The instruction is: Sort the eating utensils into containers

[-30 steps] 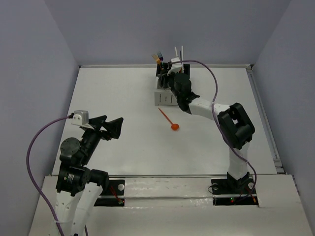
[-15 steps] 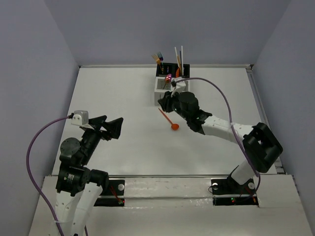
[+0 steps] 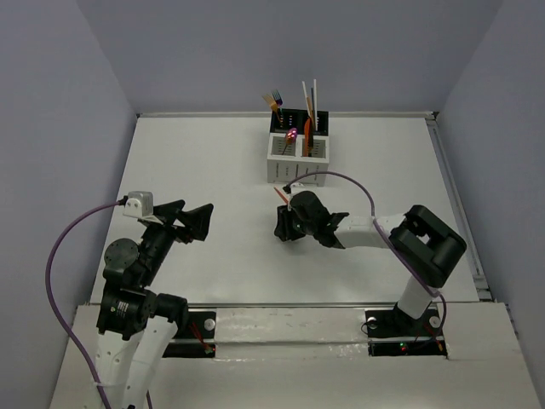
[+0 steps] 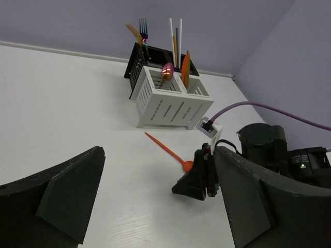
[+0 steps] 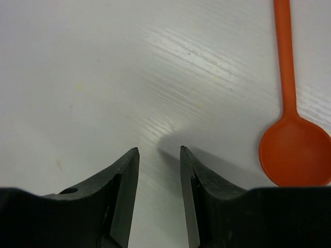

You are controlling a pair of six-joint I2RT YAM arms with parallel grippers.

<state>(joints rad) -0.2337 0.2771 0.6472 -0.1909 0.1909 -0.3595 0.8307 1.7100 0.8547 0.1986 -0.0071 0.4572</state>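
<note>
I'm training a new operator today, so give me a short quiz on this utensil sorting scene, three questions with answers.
1. True or false: the right jaws are clamped on the orange spoon.
2. How many utensils lie outside the caddy?
3. The spoon lies: A in the caddy, B on the table, C in the left jaws.
Key: 1 false; 2 one; 3 B.
</note>
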